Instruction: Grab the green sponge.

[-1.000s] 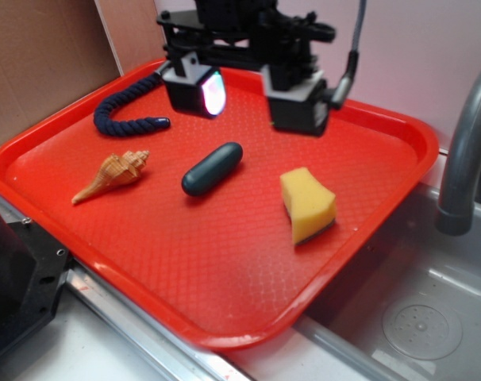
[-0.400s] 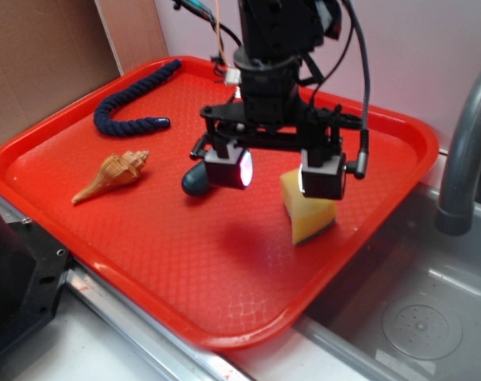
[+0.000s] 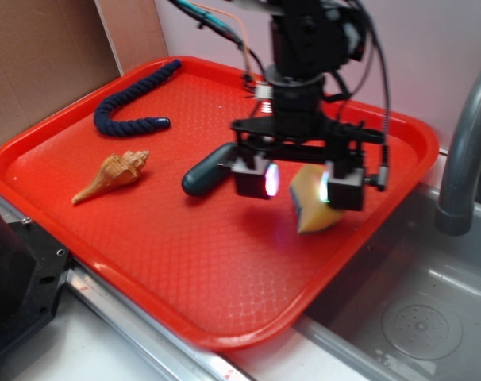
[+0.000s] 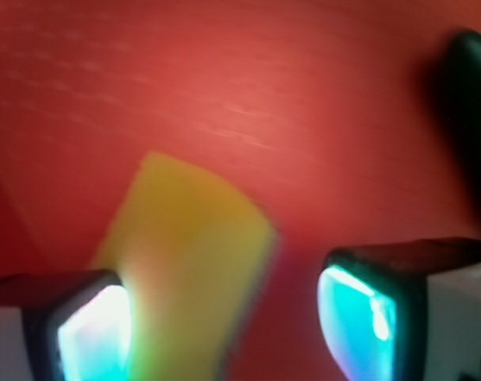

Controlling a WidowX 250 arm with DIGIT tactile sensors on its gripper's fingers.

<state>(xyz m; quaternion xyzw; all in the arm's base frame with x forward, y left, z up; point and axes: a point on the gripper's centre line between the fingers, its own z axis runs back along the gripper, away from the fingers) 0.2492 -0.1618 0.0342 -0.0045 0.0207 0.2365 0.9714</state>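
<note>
The end effector (image 3: 300,184) hangs low over the red tray (image 3: 185,270), its two lit pads spread wide and holding nothing, evidently to straddle the green sponge (image 3: 310,208). The sponge lies beneath the gap, close against one pad rather than centred; the wrist view is too blurred to show contact. To the other side lies a dark green capsule (image 3: 207,170), near enough to catch. The tray's rim beside the sink (image 3: 431,317) lies just beyond the sponge, leaving little room.

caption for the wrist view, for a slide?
Open gripper over the red tray, blurred yellow sponge beside one finger.
</note>
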